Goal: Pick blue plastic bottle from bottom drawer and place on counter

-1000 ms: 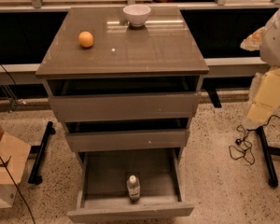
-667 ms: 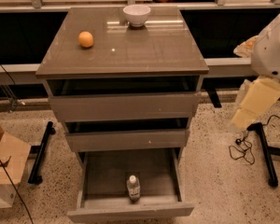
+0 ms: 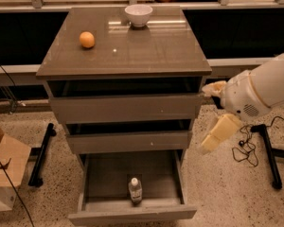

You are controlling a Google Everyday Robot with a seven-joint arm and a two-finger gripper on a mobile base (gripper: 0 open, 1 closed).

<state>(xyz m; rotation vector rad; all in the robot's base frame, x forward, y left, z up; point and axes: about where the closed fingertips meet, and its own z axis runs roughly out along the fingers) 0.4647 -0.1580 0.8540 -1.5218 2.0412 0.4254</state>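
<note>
The blue plastic bottle [image 3: 135, 189] stands upright with its white cap up, near the front middle of the open bottom drawer [image 3: 109, 174]. The two drawers above are slightly open. The counter [image 3: 132, 51] is the glossy top slab of the cabinet. My white arm comes in from the right, and my gripper [image 3: 219, 133], a cream-coloured part pointing down and left, hangs beside the cabinet's right side at the height of the middle drawer. It is well above and to the right of the bottle and holds nothing that I can see.
An orange fruit [image 3: 87, 39] and a white bowl [image 3: 138, 14] sit on the counter. A cardboard box [image 3: 2, 169] stands at the left. Black stand legs lie on the floor at the left [image 3: 40, 157] and the right [image 3: 269, 155], with a cable nearby.
My arm and gripper have moved left and down, from the right edge of the view to close beside the cabinet's right side. The bottle and the drawers have not moved.
</note>
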